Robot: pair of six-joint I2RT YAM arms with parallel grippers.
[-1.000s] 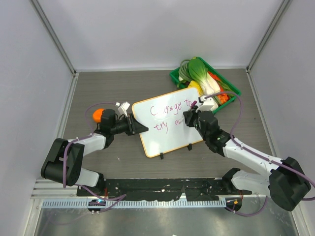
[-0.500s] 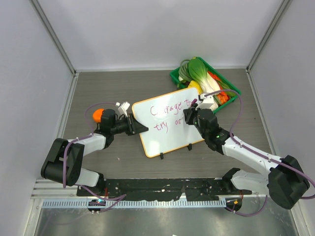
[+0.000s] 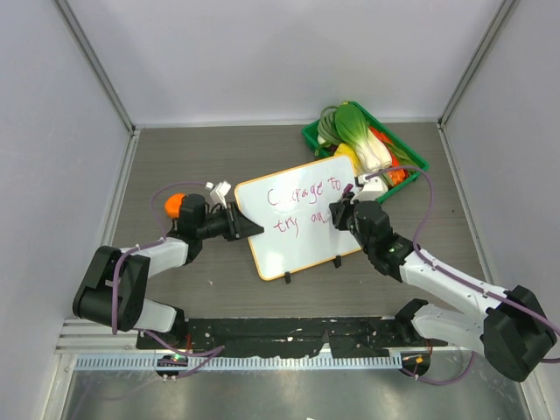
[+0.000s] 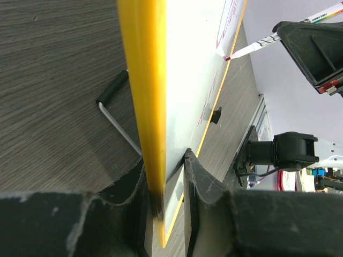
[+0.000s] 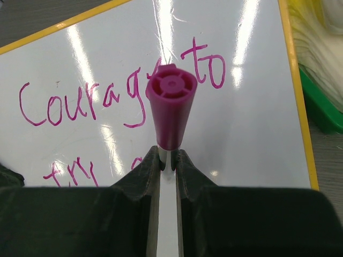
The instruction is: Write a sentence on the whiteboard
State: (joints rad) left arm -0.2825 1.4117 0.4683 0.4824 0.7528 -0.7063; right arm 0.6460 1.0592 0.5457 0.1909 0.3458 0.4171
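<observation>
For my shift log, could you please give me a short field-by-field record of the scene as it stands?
Board: whiteboard propped up askew on table, orange frame
Left claw: shut on whiteboard edge
Right claw: shut on purple marker, tip at board
Writing: sentence reads "Courage to", then "try", rest hidden
Nearby: green basket of vegetables behind board

Whiteboard [image 3: 302, 248]: small, white, rounded corners, thin orange-yellow frame, two black clips [image 3: 286, 278] on near edge. I see it mid-tabletop [image 3: 192, 157], skewed, right end turned away from me. Sentence [image 3: 297, 196]: purple-pink handwriting, two lines. I read "Courage to" above, "try a" below, rest hidden.
</observation>
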